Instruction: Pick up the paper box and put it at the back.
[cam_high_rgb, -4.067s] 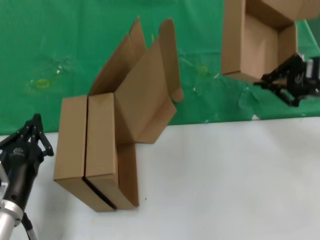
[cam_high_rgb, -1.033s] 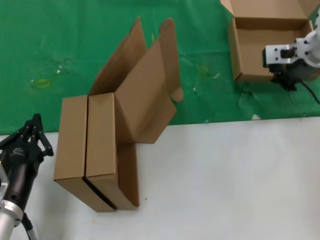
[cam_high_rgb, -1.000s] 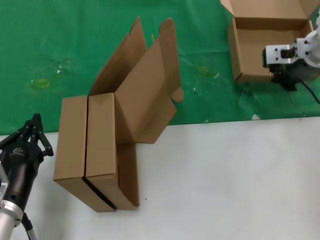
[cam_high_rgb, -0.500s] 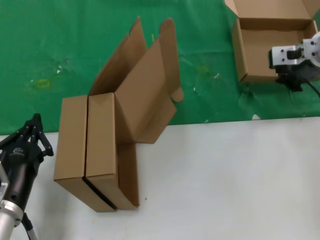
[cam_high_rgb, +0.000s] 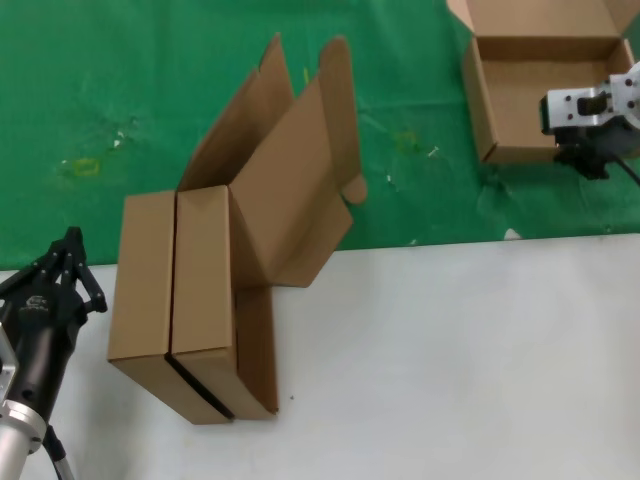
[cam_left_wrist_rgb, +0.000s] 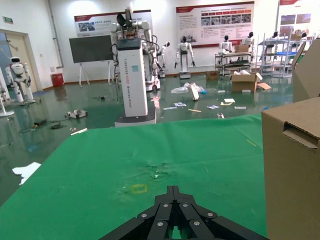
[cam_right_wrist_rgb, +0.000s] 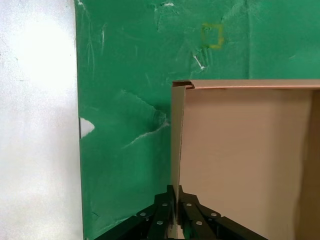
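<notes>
Right now your right gripper sits at the far right of the green cloth, its fingers pinched together on the near wall of the paper box. You can confirm the hold in the right wrist view, where the thin cardboard wall runs straight down between the two black fingers and the gripper clamps it from both sides. That box lies flat on the cloth with its lid thrown open toward the far edge, so you look down onto its bare brown floor. It is wholly on the green, well apart from the white tabletop (the cloth shows pale creases and a small yellowish mark beside it). Your left gripper hovers low at the left over the white tabletop, just beside the two other boxes, touching neither. Its fingers meet in a closed point, as the left wrist view shows, with nothing held. Those two boxes stand side by side on edge, pressed against each other, straddling the line where cloth meets tabletop. Their open lids lean up and back over the green. One corner of the nearer box fills the edge of the left wrist view.
</notes>
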